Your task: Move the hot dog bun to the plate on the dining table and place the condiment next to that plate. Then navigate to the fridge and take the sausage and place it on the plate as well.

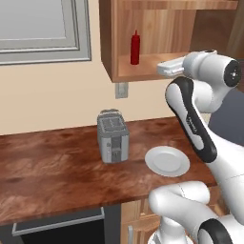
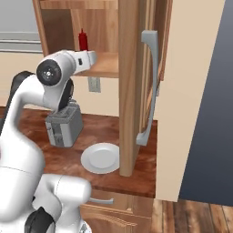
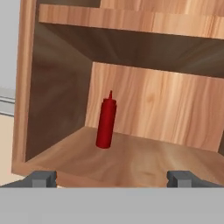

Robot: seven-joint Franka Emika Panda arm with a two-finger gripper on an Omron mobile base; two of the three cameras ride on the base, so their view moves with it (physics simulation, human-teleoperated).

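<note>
Your pincer point(image 3: 112, 178), jaws released wide, faces the slim red squeeze bottle point(image 3: 106, 123) upright mid-shelf in the open wooden cabinet point(image 3: 131, 162), squared for grasping.

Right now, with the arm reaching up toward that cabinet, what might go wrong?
1. The condiment stands tall and slim on the cabinet shelf; a nudge from the open gripper could tip it over.
2. The bottle sits toward the left wall, so a finger might scrape that wall.
3. If knocked off the shelf, the bottle could fall onto the toaster or the white plate below.
</note>
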